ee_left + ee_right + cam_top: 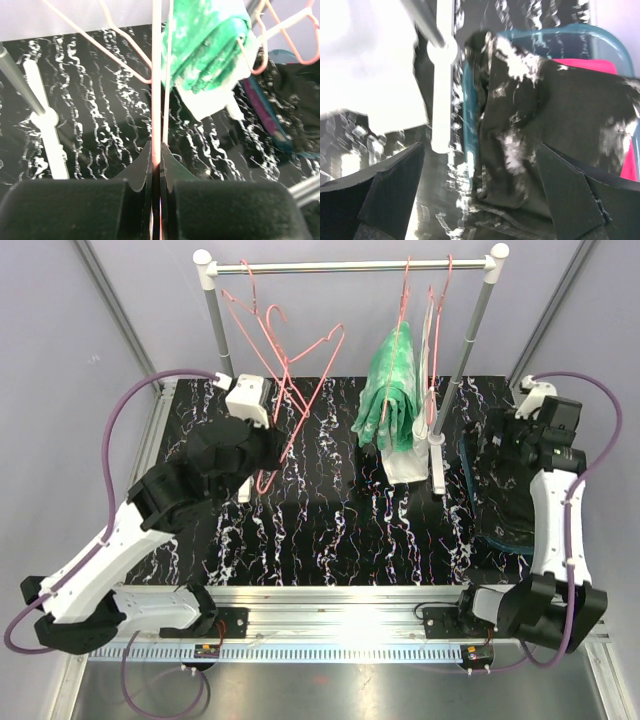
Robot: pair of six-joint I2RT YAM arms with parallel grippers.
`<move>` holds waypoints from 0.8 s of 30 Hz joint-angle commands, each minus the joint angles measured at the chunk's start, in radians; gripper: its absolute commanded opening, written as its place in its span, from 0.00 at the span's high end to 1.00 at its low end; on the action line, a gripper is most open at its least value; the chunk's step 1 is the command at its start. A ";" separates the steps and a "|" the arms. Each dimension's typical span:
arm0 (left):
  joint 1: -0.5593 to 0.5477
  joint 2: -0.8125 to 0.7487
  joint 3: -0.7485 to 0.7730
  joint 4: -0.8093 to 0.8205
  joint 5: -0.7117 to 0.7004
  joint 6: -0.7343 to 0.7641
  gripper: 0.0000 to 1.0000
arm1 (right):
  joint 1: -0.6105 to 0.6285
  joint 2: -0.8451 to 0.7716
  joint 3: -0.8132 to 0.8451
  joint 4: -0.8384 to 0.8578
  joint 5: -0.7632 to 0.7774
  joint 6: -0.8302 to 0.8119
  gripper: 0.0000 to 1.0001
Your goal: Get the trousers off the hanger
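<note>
The green-and-white trousers [392, 390] are hanging soft and light from the rail [350, 267], likely best pinched at the lower fold; the left gripper [156, 150] is clamping a bare hanger wire [156, 75], the right gripper [480, 150] gaping wide over the black pair [530, 110] in a bin [468, 110].

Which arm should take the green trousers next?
Right, probably: the right gripper is open above the bin, free to move. The left gripper is shut on a hanger wire, apart from the green trousers.
</note>
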 commanded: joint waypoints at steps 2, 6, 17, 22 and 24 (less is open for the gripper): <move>0.012 0.075 0.108 0.028 -0.071 0.049 1.00 | -0.003 -0.115 0.077 -0.024 0.056 0.307 0.01; 0.018 0.167 0.237 0.012 -0.116 0.070 1.00 | -0.003 -0.356 0.004 -0.008 -0.149 0.512 0.01; 0.106 0.498 0.642 -0.156 -0.223 -0.066 1.00 | 0.034 -0.620 0.014 -0.104 -0.311 0.696 0.00; 0.155 0.658 0.876 -0.336 -0.280 -0.172 1.00 | 0.086 -0.611 0.034 -0.115 -0.303 0.668 0.01; 0.181 0.681 0.883 -0.330 -0.271 -0.189 1.00 | 0.096 -0.611 0.039 -0.113 -0.299 0.664 0.01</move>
